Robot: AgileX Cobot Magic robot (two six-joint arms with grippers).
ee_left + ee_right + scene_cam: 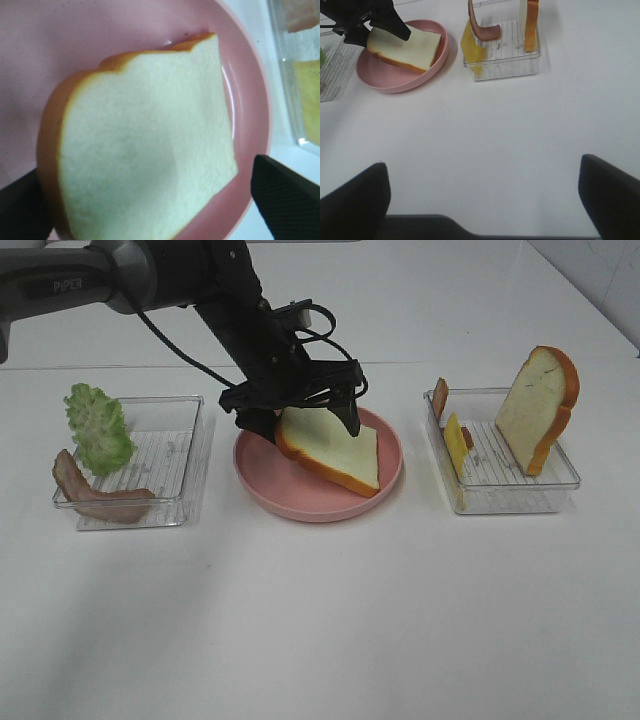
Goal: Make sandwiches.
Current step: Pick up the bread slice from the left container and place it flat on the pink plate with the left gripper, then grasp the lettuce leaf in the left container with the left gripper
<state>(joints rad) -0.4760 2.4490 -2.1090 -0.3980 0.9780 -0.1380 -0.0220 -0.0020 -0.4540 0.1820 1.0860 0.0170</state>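
L jaws released, spread wide either side of bread slice (335,445), which lies tilted on pink plate (300,502), mid desk. R jaws wide apart, grasping nothing, over near side of desk. 2nd bread slice (538,405) upright in right tray (500,495) w/ cheese (456,443); lettuce (98,428) + bacon (100,502) at left tray (180,455).

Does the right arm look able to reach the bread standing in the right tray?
Probably yes: the right gripper is open, nothing stands between it and the upright bread slice, and the left gripper is at the pink plate.
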